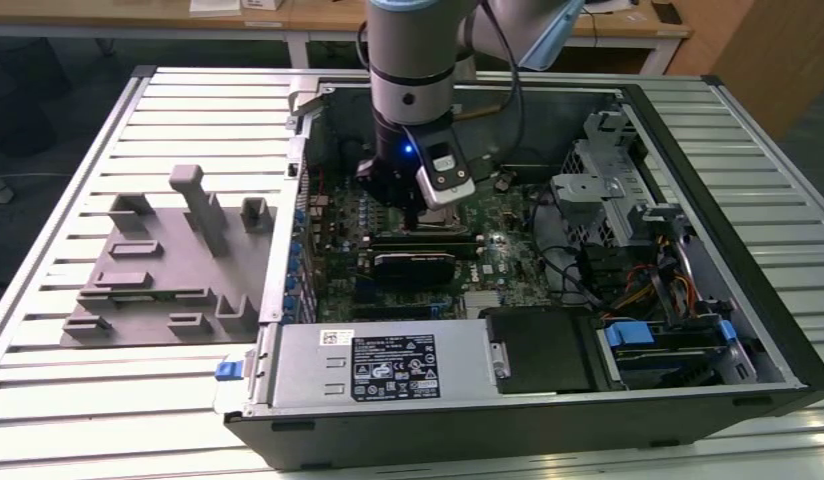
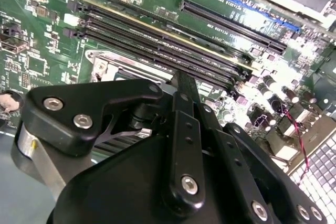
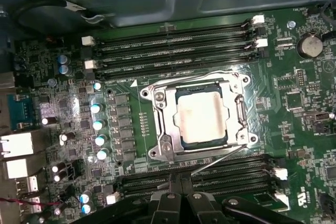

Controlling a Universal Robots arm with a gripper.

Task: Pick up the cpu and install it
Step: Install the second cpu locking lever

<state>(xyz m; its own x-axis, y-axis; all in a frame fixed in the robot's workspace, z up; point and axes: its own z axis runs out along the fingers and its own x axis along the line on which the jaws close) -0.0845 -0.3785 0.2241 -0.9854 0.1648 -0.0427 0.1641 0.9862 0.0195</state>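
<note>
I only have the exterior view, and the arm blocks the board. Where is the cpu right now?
Observer: In the first wrist view the cpu lies flat inside the socket frame, silver top up.
Operator: Is the tool touching it?
Observer: No. The tool is over the memory slots beside the socket frame, apart from the cpu.
Operator: Is the retaining lever latched?
Observer: A thin metal lever runs at a slant along one edge of the socket frame. I cannot tell whether it is latched.
</note>
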